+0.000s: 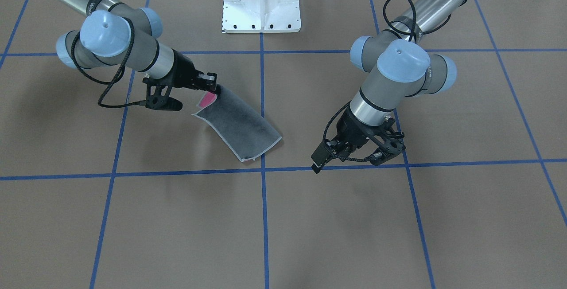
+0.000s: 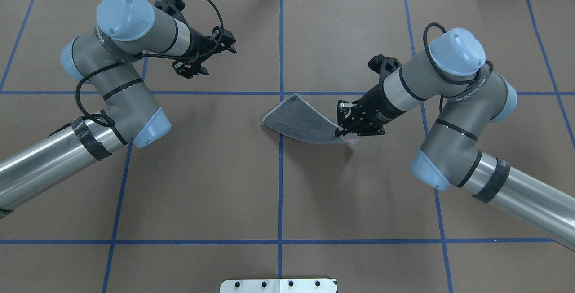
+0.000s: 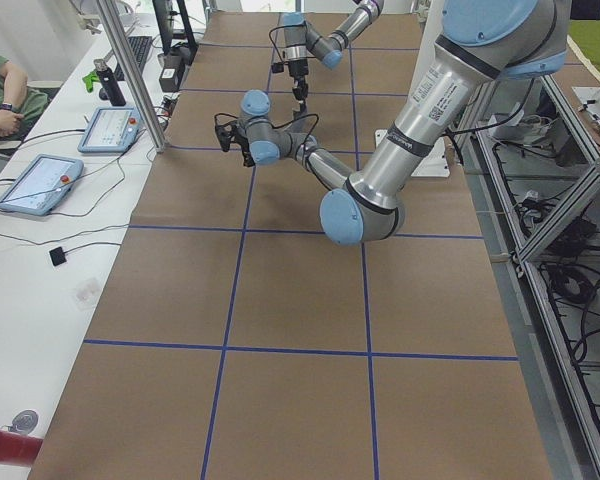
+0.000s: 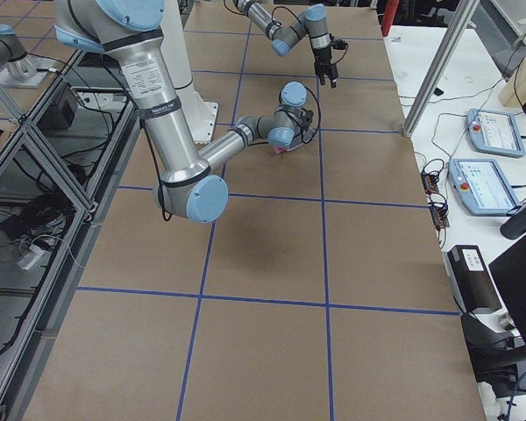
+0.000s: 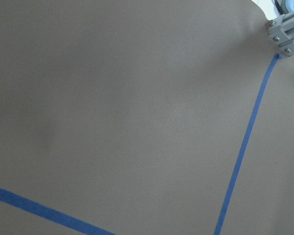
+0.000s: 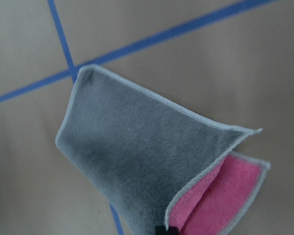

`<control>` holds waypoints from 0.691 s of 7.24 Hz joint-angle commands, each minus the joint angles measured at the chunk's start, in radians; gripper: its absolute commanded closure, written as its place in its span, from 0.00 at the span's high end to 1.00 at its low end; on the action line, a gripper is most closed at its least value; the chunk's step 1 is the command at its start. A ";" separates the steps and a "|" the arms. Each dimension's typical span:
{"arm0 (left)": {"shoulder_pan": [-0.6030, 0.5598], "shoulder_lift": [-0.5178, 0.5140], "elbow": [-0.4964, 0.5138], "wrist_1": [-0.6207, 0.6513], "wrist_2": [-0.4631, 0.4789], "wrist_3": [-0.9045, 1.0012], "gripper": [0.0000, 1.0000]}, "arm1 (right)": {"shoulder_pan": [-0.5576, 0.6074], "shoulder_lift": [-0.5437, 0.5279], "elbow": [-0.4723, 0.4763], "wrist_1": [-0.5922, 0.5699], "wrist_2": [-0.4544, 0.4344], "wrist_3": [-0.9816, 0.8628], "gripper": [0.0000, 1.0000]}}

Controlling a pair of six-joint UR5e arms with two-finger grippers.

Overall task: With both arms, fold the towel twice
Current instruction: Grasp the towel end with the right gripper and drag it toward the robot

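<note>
- Pinching the edge of a small terry towel (image 2: 298,120), grey outside, pink inside, with a pale stitched border, the black two-finger right gripper (image 2: 340,128) is clenched on its two-layered end and holds that end off the surface.
- From the grip the towel slopes down, and its far end rests on the brown paper-covered desk (image 2: 202,171), near where two blue tape lines (image 2: 280,185) cross at mid-desk.
- The right wrist view shows two layers parted at the held end, pink between them. The first fold looks done and the folded towel is being moved.
- The black two-finger left gripper (image 2: 214,57) hangs well apart from the towel over bare desk. It looks released and holds nothing.
- The next move likely calls for drawing the towel across the desk, then letting go.
- The resting end may slide as the cloth is drawn across.
</note>
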 commanded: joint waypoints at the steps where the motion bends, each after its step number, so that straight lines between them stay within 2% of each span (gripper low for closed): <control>1: -0.007 0.005 0.002 0.000 0.000 0.002 1.00 | -0.107 0.029 0.037 0.001 -0.006 0.100 0.00; 3: -0.013 0.011 0.002 0.000 0.000 0.014 1.00 | -0.170 0.053 0.028 -0.002 -0.034 0.110 0.00; 4: -0.016 0.012 0.002 0.000 0.000 0.014 1.00 | -0.178 0.060 0.027 0.000 -0.049 0.119 0.99; 5: -0.015 0.012 0.002 0.000 0.000 0.014 1.00 | -0.178 0.060 0.031 0.007 -0.084 0.115 1.00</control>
